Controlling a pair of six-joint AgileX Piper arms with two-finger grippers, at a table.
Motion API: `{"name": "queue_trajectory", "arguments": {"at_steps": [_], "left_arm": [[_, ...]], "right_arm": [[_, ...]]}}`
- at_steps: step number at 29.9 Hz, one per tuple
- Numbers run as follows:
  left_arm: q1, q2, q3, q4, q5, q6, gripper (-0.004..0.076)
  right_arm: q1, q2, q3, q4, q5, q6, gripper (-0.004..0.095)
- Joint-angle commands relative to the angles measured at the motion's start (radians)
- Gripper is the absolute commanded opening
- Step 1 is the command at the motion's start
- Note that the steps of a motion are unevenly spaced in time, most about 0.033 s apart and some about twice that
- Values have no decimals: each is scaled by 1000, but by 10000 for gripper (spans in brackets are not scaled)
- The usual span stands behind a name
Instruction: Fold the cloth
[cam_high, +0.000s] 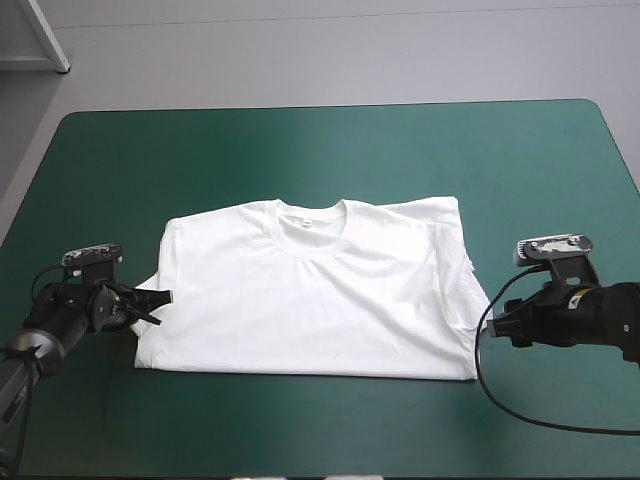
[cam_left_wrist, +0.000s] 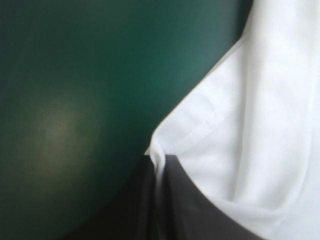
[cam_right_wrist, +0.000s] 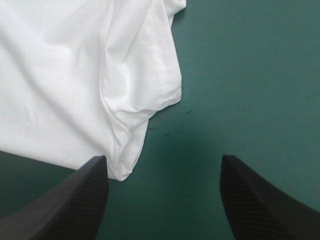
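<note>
T-shirt (cam_high: 310, 290) lies spread flat, left gripper (cam_high: 165, 297) pinching its sleeve.

High view: above and behind, facing forward and down over the whole desk (cam_high: 320, 140); wrist views: close along the left gripper (cam_left_wrist: 159, 161) and right gripper (cam_right_wrist: 163, 165) onto the T-shirt's (cam_high: 310, 290) left and right edges, both also in the high view.
</note>
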Motion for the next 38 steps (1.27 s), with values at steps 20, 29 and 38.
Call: {"name": "queue_trajectory", "arguments": {"at_steps": [20,29,38], "left_arm": [[-135,-141,-21,-694,7,748,25],[-140,-8,-21,-697,21,798,251],[-136,2,-82,-587,82,690,652]], "right_arm": [[-1,14,-25,25,-116,-43,509],[-1,20,-33,58,-119,-68,509],[-1,20,-33,46,-114,-65,509]]}}
